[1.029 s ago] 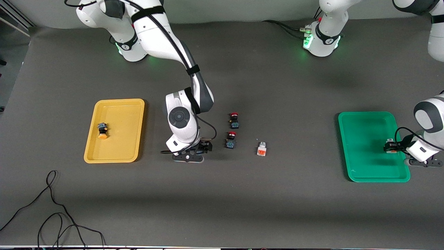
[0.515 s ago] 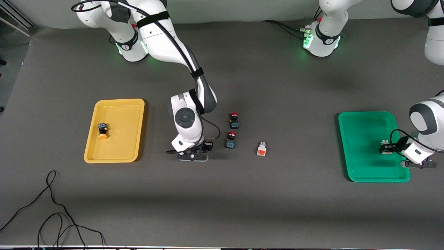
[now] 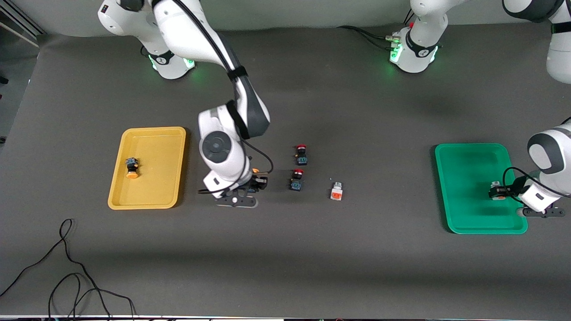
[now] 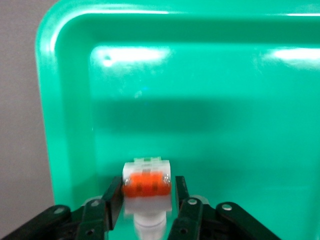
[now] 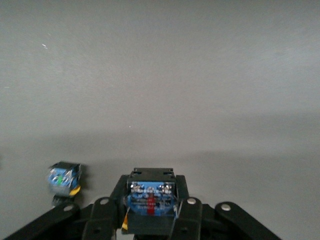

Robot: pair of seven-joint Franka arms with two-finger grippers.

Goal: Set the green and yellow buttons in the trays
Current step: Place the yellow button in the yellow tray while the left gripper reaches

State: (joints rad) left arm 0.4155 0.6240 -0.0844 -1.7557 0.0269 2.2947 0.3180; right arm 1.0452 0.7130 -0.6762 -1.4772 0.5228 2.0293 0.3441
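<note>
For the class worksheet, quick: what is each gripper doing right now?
Left gripper: over the green tray, letting go of a white switch.
Right gripper: shut on a black-bodied switch.

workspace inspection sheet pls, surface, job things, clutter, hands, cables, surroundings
surface: dark grey table mat, flat
job's things: yellow plastic tray holds one black-bodied yellow-capped switch; green plastic tray; one white-bodied orange-patched switch loose on the mat between the trays
clutter: two black red-capped switches mid-table, apart
hands: right hand shut on a second yellow-capped switch, over the mat beside the yellow tray; left hand low over the green tray, at a second white switch
cables: loose black cable on the mat toward the right arm's end
surroundings: pale wall behind the table; strip of floor with dark things at the left edge
</note>
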